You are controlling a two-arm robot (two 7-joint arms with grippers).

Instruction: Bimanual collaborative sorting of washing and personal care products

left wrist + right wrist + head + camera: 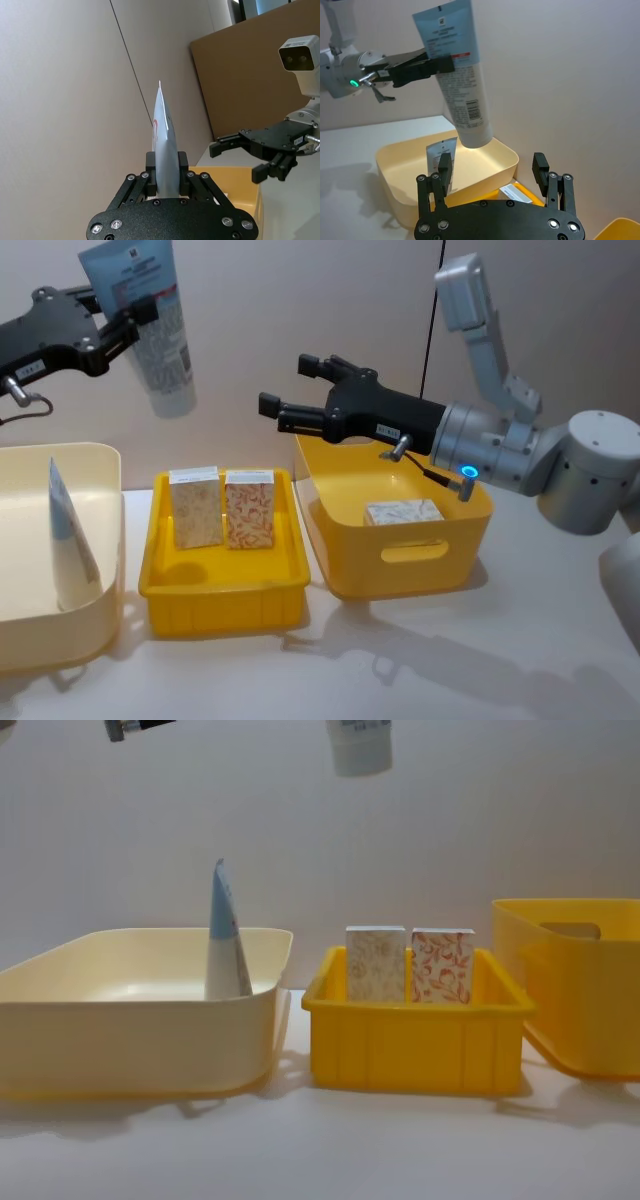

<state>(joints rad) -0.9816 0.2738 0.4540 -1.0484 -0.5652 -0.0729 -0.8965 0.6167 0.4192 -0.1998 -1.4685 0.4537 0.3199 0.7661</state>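
Note:
My left gripper (138,316) is raised high at the left, shut on a light blue tube (160,335) that hangs with its white cap down (360,745). The left wrist view shows the fingers (150,172) clamped on the tube's body (165,145). My right gripper (288,385) hovers open and empty above the gap between the two yellow containers, a short way right of the tube (460,75). A second tube (68,530) stands in the cream bin (100,455). A beige carton (195,505) and a red floral carton (249,508) stand in the shallow yellow tray (225,605). Another beige carton (403,512) lies in the deep yellow bin (410,565).
The three containers sit in a row on the white table (450,660), cream bin at the left, tray in the middle, deep bin at the right. A plain wall rises close behind them. Open table lies in front and at the right.

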